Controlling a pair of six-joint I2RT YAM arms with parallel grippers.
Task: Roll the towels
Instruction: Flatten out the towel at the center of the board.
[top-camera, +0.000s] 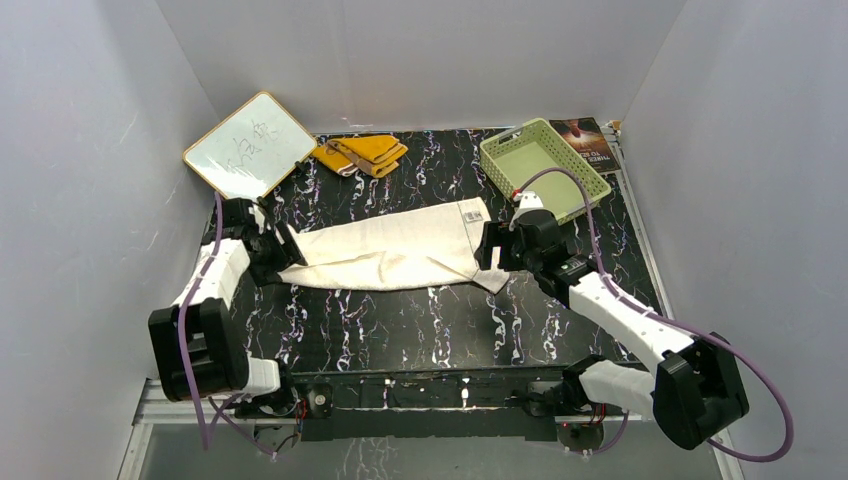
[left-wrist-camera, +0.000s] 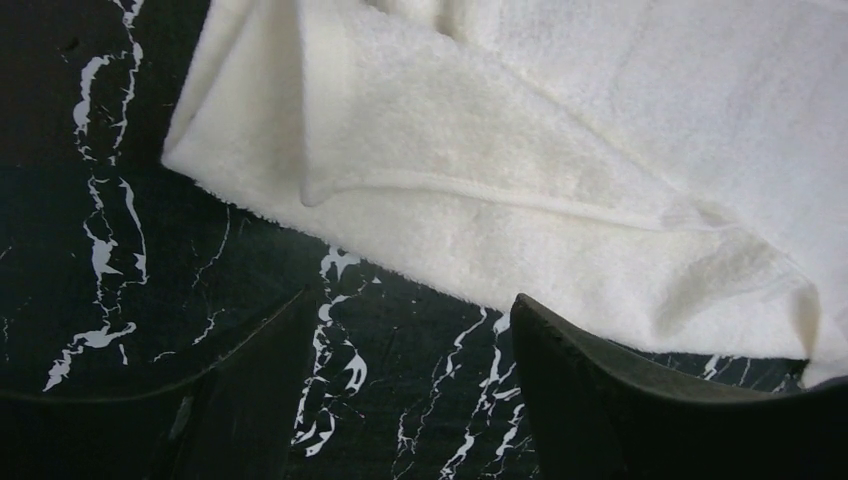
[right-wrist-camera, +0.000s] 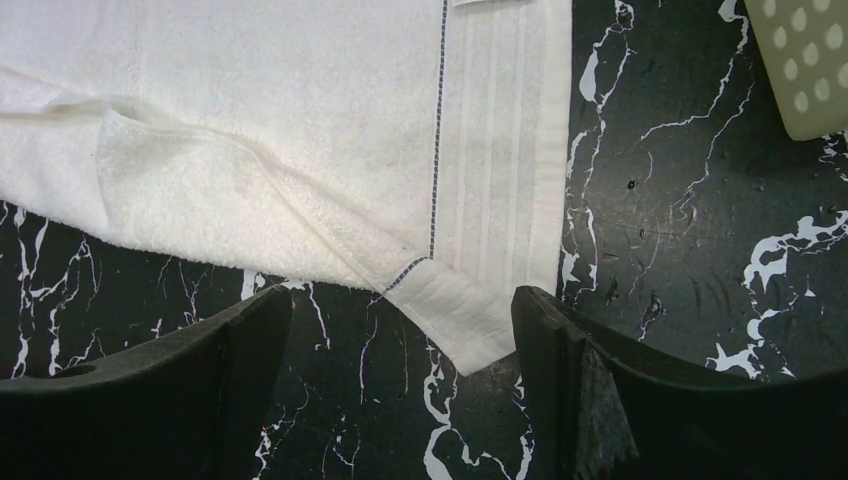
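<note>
**A:** Where is everything?

**B:** The cream towel (top-camera: 390, 255) lies as a long folded strip across the middle of the worktop (top-camera: 420, 330). The left hand (top-camera: 283, 250) is at one end and the right hand (top-camera: 487, 247) at the other. Both are spread wide, grasping nothing. The yellow towel (top-camera: 362, 154) sits at the far edge.

**A:** How should it be rolled?

**B:** I'd tuck in the stray corner (right-wrist-camera: 460, 320) first. Then pinch one short end squarely and turn it over tight, keeping the long edges level so the roll doesn't cone.
</note>
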